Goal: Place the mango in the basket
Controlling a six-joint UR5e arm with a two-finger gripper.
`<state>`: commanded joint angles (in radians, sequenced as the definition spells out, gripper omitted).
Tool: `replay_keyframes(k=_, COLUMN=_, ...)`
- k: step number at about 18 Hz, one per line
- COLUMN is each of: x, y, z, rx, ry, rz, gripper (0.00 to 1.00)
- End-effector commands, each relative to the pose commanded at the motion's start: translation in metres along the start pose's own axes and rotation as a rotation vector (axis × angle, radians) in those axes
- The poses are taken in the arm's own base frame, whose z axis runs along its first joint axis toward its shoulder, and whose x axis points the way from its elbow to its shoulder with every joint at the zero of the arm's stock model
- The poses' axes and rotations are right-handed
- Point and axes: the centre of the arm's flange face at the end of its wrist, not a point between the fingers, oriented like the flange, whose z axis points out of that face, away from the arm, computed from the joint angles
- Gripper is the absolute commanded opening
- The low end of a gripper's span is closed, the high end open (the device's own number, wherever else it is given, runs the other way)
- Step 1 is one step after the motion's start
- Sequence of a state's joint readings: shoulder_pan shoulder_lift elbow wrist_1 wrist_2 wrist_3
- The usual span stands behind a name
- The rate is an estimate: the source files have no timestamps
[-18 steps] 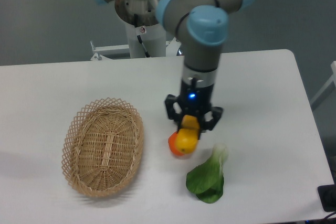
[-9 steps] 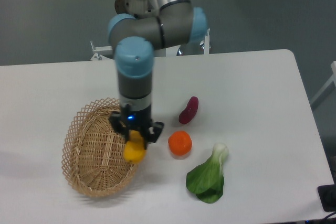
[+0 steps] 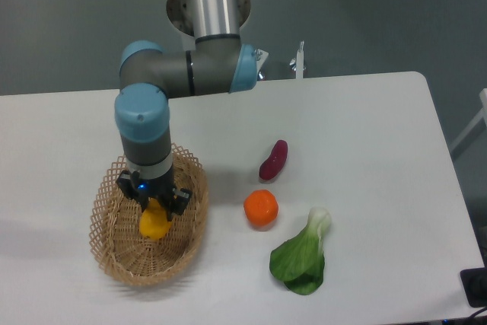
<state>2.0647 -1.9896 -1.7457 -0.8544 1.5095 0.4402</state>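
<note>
Moved left since half a sec ago: arm [image 3: 186,74] swung further over, hand [image 3: 154,205] w/ mango [image 3: 153,221] gone from basket's right rim to over its middle; a full sec ago was still at the orange, right of basket. Fixed cam, now: hand pointing straight down inside outline of basket [image 3: 114,253], fingers pinching mango by its upper end, blue light lit on the wrist. Mango hanging upright, lower end over the basket floor; can't tell if touching the weave or just above it. Basket on left part of white counter [image 3: 380,112], long axis running near-to-far, lattice rim partly hidden behind the wrist. Right of basket, well apart from it: round orange fruit [image 3: 260,208]; purple-red oblong veg [image 3: 273,160] just beyond it, tilted, not touching. Leafy green w/ white stalk [image 3: 300,256] nearer the cam, right of the orange, close but apart. Arm base at far edge of counter, upper link running down frame, elbow bent over the basket's far side.
</note>
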Motion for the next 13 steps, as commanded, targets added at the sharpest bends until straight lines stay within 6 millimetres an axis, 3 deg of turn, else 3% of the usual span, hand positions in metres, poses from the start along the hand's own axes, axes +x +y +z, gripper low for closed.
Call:
replay_keyframes(k=3, x=-0.001, y=0.0, z=0.004, rx=-0.005, ry=-0.001, rz=0.006, gripper=0.52)
replay_keyframes(k=4, x=-0.001, y=0.0, z=0.004, rx=-0.008, ry=-0.003, rz=0.01, gripper=0.64)
replay_keyframes(k=5, x=-0.002, y=0.0, z=0.004, rx=-0.014, ry=-0.014, rz=0.03, gripper=0.87)
replay_keyframes(k=6, x=-0.006, y=0.0, z=0.005, rx=-0.022, ry=-0.04, rz=0.063, gripper=0.97)
replay_keyframes(k=10, x=-0.01, y=-0.001, z=-0.002, rx=-0.028, ry=-0.074, rz=0.066, gripper=1.0)
replay_keyframes(k=13, x=-0.018, y=-0.012, z=-0.021, rx=0.014, ry=-0.091, rz=0.064, gripper=1.0)
